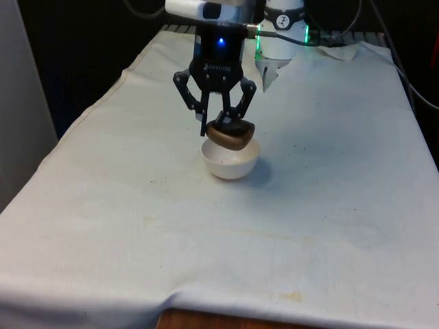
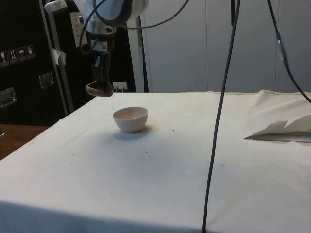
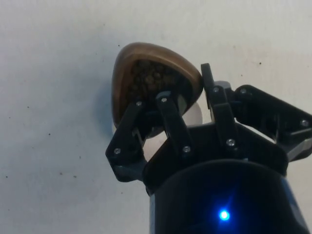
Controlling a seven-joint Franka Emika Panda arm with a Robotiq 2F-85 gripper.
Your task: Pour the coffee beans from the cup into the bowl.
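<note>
In the front view, a brown cup (image 1: 231, 135) is held clamped by its rim between the fingers of the gripper (image 1: 226, 125), directly above the white bowl (image 1: 230, 159), which rests on the white cloth (image 1: 137, 226). From this angle the cup overlaps the bowl's far rim. The pour is judged to go best if the cup is first centred over the bowl's opening and then tipped slowly by a wrist rotation, so that no beans spill past the rim.

In the side view, the cup (image 2: 99, 89) hangs clearly above the bowl (image 2: 130, 119) and offset towards the dark cabinets, not yet over its opening. The bowl appears empty.

In the wrist view, coffee beans (image 3: 148, 78) are seen inside the cup (image 3: 151, 83), level and unspilled. One finger is set inside the rim, the other outside, and the bowl (image 3: 195, 114) is glimpsed beneath the cup.
</note>
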